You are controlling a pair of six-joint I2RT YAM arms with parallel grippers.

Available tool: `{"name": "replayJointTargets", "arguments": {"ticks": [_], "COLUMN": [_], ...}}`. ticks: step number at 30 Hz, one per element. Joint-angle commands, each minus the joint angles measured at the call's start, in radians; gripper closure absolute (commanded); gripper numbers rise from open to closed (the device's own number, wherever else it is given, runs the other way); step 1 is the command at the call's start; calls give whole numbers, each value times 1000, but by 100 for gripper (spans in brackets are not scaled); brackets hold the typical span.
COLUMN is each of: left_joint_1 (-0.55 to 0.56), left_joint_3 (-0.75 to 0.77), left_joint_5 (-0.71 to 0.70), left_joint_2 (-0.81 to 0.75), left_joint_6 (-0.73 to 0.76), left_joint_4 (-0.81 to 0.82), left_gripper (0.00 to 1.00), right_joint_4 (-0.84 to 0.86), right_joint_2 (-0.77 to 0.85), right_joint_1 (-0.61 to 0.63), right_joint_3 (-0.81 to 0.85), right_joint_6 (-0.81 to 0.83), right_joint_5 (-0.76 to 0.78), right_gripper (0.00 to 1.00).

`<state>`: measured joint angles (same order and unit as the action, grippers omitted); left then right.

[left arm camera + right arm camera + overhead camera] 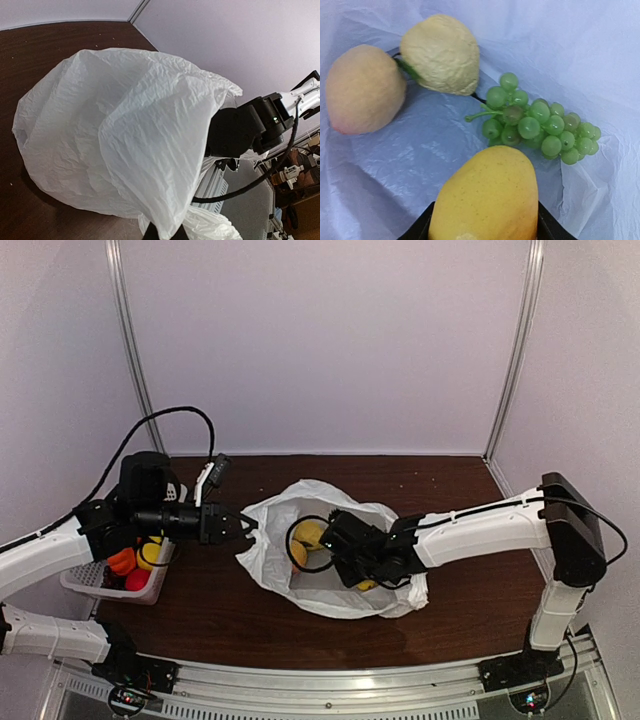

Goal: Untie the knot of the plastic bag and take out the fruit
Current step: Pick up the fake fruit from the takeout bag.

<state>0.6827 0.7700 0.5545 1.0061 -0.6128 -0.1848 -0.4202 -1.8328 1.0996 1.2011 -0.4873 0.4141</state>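
Right gripper (482, 222): it is clenched on the mango (485, 195), inside the plastic bag (125, 130).
Mango and fingers: the yellow-orange mango is wedged between the 2 black fingers (417, 235), which are pressed against its 2 sides; its rounded end sticks out beyond the tips.
Other fruit in the bag: 3 pieces are seen ahead of the mango on the bag's floor. A peach (364, 90) lies to the left and a lemon (440, 52) touches it. A bunch of green grapes (540, 125) lies to the right, just beside the mango and apart from the fingers.
Left gripper (243, 527): it is closed on a pinched fold of the bag's left edge, and the film is held lifted.
Bag position: it lies at the middle of the table (220, 610) between the 2 arms, with its mouth opened toward the right arm (480, 525).
In the way: crinkled white film closes round the fruit on every side.
Surroundings: a white basket (82, 583) stands at the table's left edge under the left arm, with orange, yellow and red pieces inside it.
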Motion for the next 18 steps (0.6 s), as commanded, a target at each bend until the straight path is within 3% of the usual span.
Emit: {"name": "replayJointTargets", "arguments": {"ticks": [1,9,18], "left_joint_1": [6,6,6], "left_joint_3": [3,21,41], "left_joint_5": [-21,-39,-109], "left_joint_2": [24,56,86], "left_joint_6": [-16,-24,-27], "left_joint_4": [47,66,13], "left_gripper": [100,100,100], "right_joint_4": [103,211,313], "right_joint_2": [63,154,386], "right_joint_1": [77,182,222], "right_joint_3": [-25,-57,-144], "right_joint_6": [145,209,185], "right_joint_5": [-14,-29,-44], "right_gripper": [62,62,61]}}
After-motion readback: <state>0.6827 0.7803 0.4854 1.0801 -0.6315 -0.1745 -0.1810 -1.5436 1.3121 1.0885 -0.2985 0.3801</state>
